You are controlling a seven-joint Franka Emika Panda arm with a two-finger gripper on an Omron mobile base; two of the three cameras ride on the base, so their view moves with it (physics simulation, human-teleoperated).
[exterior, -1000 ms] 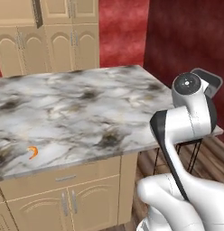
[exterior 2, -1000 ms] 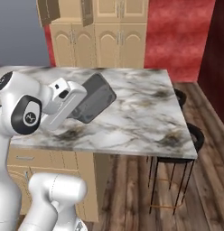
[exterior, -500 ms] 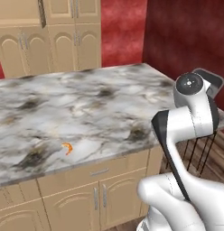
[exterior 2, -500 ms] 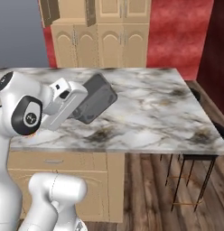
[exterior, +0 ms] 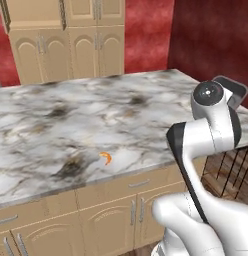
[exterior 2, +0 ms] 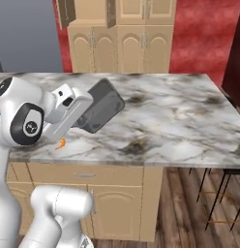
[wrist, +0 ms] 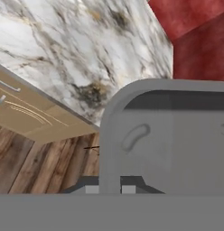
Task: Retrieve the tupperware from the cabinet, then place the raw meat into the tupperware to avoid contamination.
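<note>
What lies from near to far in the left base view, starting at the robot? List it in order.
White robot arm → low tan counter cabinets with silver bar handles → tiny orange curled raw meat on the grey-veined marble countertop → tall light-tan wooden cabinet against the red wall.

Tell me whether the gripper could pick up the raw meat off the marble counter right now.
Probably not yet. The gripper is shut on the grey tupperware, so its jaws are taken. The raw meat lies uncovered near the marble counter's front edge, with nothing around it; the tupperware would have to be set down first.
</note>
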